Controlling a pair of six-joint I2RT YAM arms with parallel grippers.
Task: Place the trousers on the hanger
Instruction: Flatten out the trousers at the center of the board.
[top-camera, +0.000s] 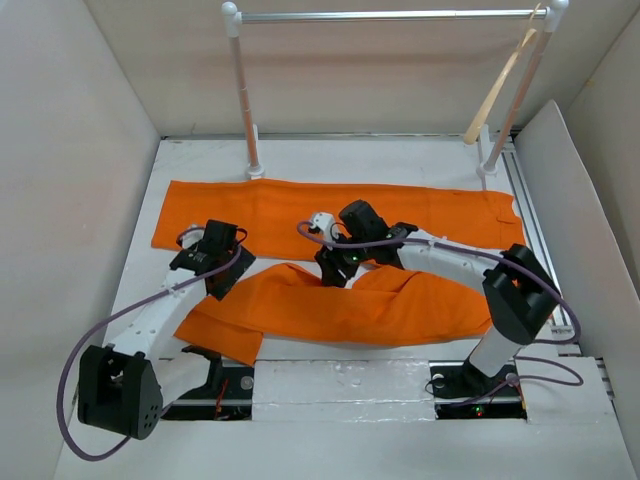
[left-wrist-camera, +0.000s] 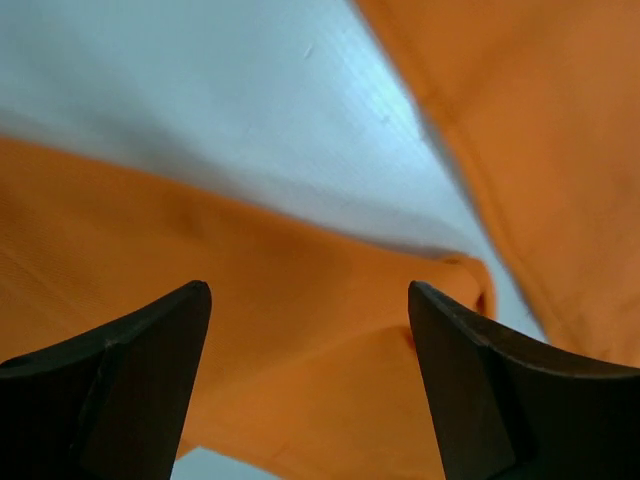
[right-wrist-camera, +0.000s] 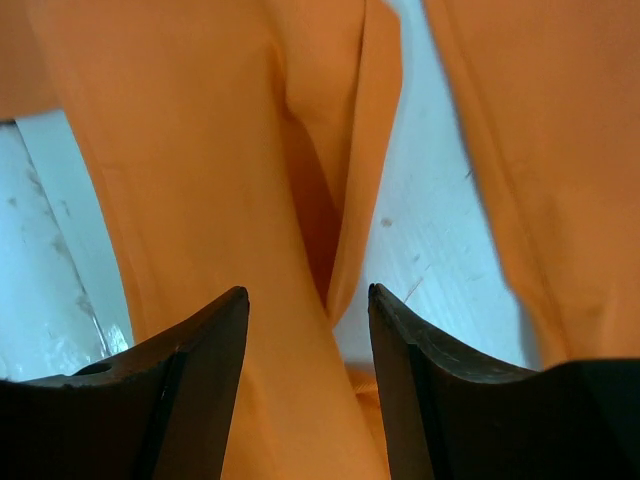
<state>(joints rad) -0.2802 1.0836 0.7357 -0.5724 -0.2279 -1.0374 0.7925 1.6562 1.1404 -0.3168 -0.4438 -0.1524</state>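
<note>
Hovering low over near leg (top-camera: 330, 308): left gripper (left-wrist-camera: 308, 287) held spread, nothing pinched | right gripper (right-wrist-camera: 306, 290) spread above a fold (right-wrist-camera: 335, 190) | orange trousers (top-camera: 330, 212) laid flat on table (top-camera: 400, 165) | hanger (top-camera: 500, 88) hung well apart on rack bar (top-camera: 390, 15) | risk: only one layer caught, cloth bunched.

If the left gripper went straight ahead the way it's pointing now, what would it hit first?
Probably the trousers: the left gripper's open fingers frame one leg's edge, with bare table just beyond.
</note>
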